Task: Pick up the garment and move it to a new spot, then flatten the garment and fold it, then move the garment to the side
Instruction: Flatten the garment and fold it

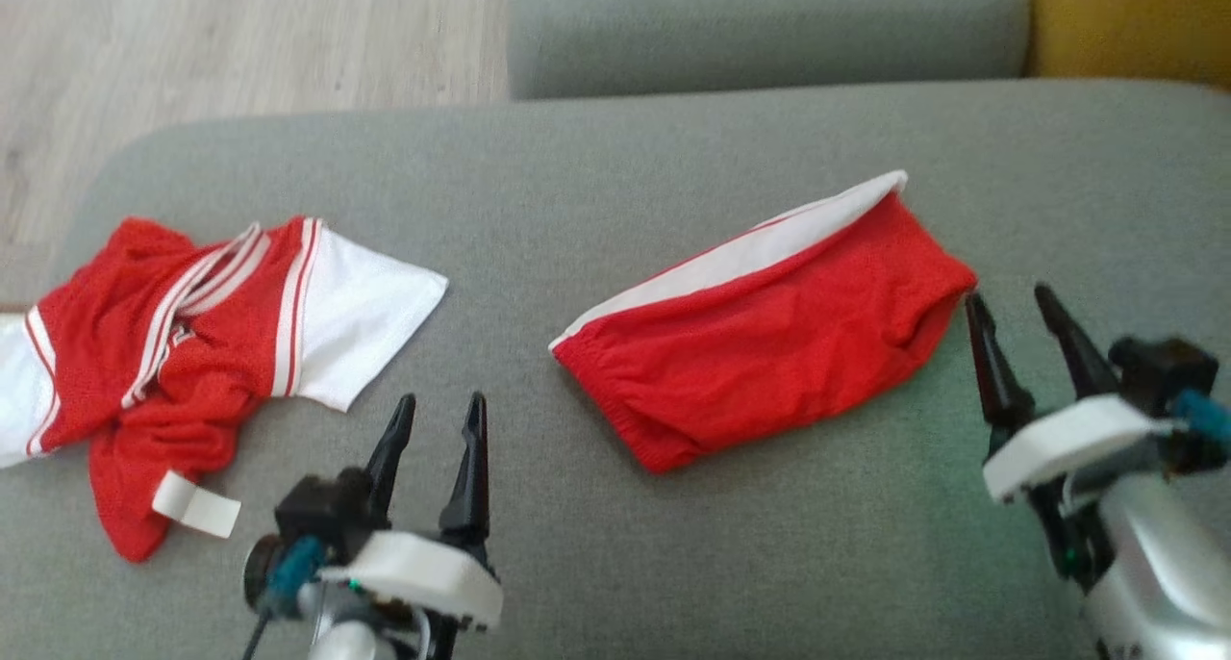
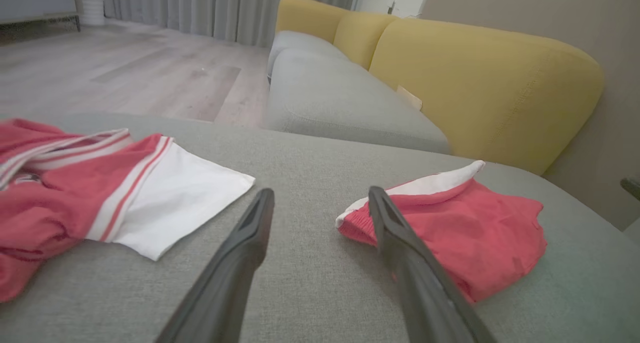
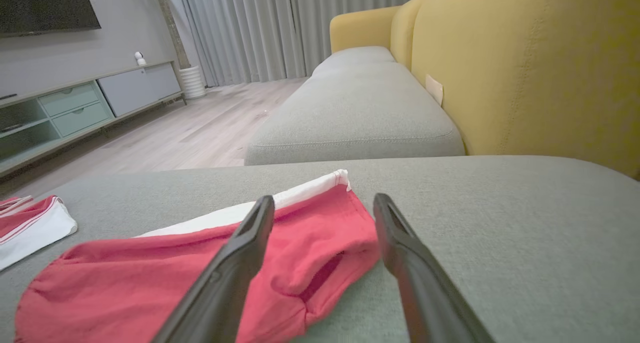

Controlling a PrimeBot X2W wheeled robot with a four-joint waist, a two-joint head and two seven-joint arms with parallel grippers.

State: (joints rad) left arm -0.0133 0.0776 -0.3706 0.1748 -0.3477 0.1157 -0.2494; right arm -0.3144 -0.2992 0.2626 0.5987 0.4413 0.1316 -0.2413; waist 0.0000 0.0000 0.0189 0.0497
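Red shorts (image 1: 769,352) folded | left pincer (image 1: 442,400) open, low | right pincer (image 1: 1008,294) open, beside shorts

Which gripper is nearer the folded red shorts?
Right. The right gripper sits beside the shorts at their right end; the left gripper is farther, off their left corner.

Both arms reach forward low; the left gripper (image 1: 438,410) and right gripper (image 1: 1010,304) hover with fingers parted, empty.

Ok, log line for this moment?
folded red-and-white fabric shorts on grey sofa cushion | left gripper open | right gripper open, beside shorts
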